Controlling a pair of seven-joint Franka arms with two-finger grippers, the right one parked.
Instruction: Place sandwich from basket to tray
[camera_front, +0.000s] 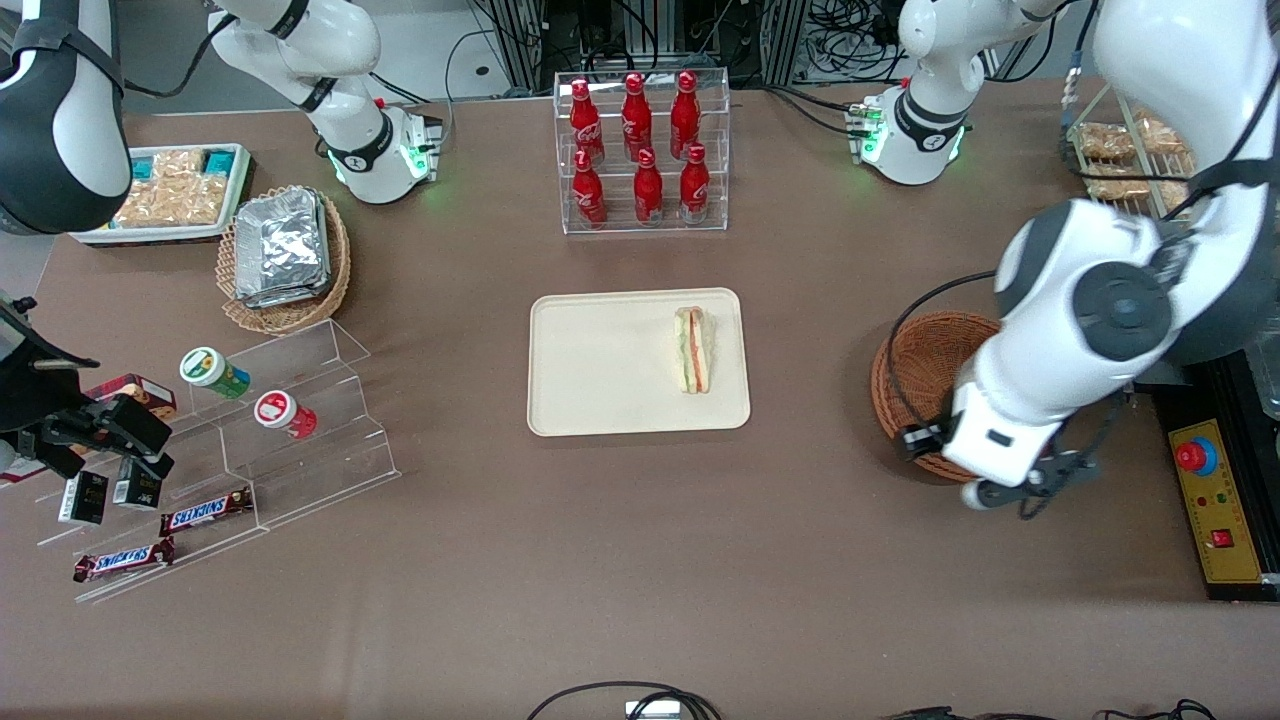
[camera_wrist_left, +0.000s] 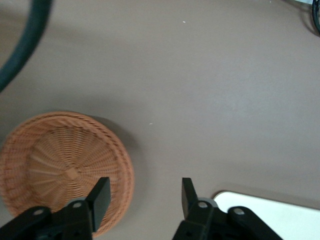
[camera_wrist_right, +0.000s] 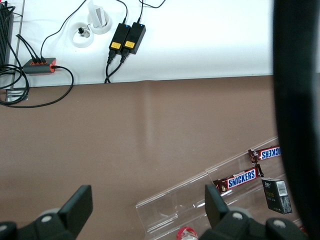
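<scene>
The sandwich (camera_front: 693, 350), a pale wedge with orange and green filling on its edge, lies on the cream tray (camera_front: 600, 390), at the tray's end toward the working arm. The reddish-brown wicker basket (camera_front: 915, 375) sits beside the tray and looks empty in the left wrist view (camera_wrist_left: 60, 165). My left gripper (camera_wrist_left: 145, 192) hangs open above the bare table, between the basket's rim and a corner of the tray (camera_wrist_left: 270, 212), with nothing between its fingers. In the front view the left hand (camera_front: 1000, 465) covers the basket's nearer edge.
A clear rack of red bottles (camera_front: 640, 150) stands farther from the camera than the tray. Toward the parked arm's end are a tan basket of foil packets (camera_front: 285, 255), a white snack tray (camera_front: 170, 190) and an acrylic step stand (camera_front: 290, 420). A control box (camera_front: 1215, 500) lies by the working arm.
</scene>
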